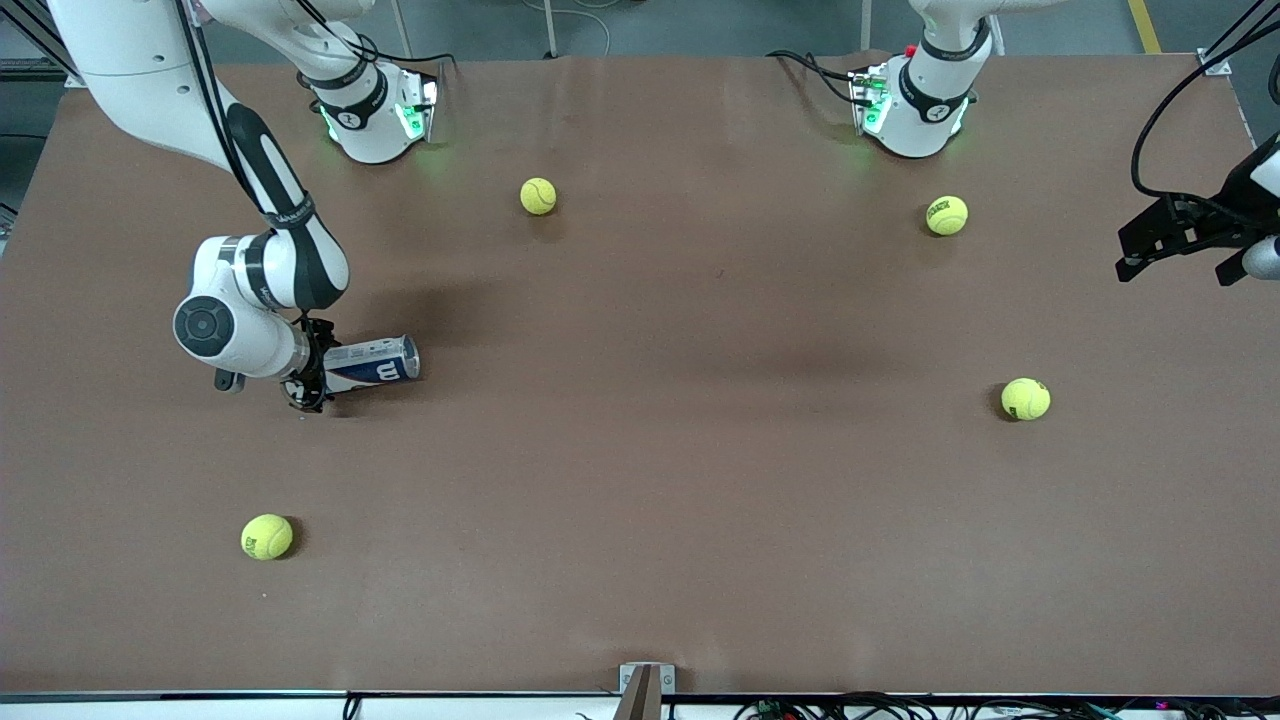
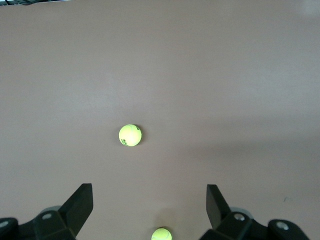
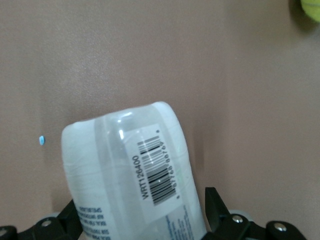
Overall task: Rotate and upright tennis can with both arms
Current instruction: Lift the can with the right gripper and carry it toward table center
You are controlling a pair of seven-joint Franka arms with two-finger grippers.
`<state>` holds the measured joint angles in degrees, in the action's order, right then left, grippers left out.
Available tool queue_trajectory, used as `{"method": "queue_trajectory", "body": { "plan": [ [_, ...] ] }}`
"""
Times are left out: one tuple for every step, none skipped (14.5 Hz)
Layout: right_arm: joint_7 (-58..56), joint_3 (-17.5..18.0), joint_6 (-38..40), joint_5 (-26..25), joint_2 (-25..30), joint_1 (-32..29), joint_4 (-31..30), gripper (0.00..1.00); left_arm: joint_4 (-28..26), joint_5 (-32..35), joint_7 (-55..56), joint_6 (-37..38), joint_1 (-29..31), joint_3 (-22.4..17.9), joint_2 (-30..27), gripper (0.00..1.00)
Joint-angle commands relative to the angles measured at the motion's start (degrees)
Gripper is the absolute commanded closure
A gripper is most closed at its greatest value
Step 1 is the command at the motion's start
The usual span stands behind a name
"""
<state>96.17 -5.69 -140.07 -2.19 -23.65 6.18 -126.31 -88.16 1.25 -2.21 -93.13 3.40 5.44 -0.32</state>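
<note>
The tennis can [image 1: 375, 364] lies on its side on the table toward the right arm's end, its white and navy label showing. My right gripper [image 1: 306, 377] is low at the can's end, open, with a finger on each side of it. In the right wrist view the can [image 3: 130, 175] fills the space between the fingers [image 3: 216, 210], its barcode label facing the camera. My left gripper [image 1: 1185, 250] hangs open and empty above the left arm's end of the table; it also shows in the left wrist view [image 2: 150, 200].
Several yellow-green tennis balls lie apart on the brown table [image 1: 640, 480]: one near the right arm's base [image 1: 538, 196] [image 1: 946, 215], one near the left arm's base, one toward the left arm's end [image 1: 1026, 399], and one nearer the front camera than the can [image 1: 267, 537].
</note>
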Motion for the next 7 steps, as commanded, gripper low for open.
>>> {"method": "queue_trajectory", "body": {
  "plan": [
    [0.95,-0.20,-0.82,0.43,0.45,0.68,-1.13,0.02,1.33,1.39,0.63,0.05,0.12,0.28,0.68,0.00],
    [0.51,-0.11,-0.30,0.43,0.45,0.76,-1.05,0.05,1.33,1.39,0.63,0.05,0.12,0.28,0.68,0.00],
    [0.25,0.07,0.23,0.43,0.63,0.94,-0.96,0.10,1.33,1.39,0.63,0.05,0.20,0.28,0.68,0.00],
    [0.16,0.50,1.45,0.43,0.63,1.03,-0.78,0.19,1.33,1.39,0.63,0.05,0.20,0.28,0.68,0.00],
    [0.16,2.16,3.29,0.43,0.89,0.85,-0.26,0.28,1.33,1.39,0.63,0.05,0.12,0.28,0.68,0.00],
    [0.33,3.57,4.44,0.51,1.15,0.85,0.09,0.30,1.33,1.39,0.63,0.05,0.20,0.28,0.68,0.00],
    [0.68,4.11,5.84,0.52,1.76,0.94,0.45,0.31,1.24,1.39,0.63,0.05,0.12,0.28,0.68,0.00]
  ]
}}
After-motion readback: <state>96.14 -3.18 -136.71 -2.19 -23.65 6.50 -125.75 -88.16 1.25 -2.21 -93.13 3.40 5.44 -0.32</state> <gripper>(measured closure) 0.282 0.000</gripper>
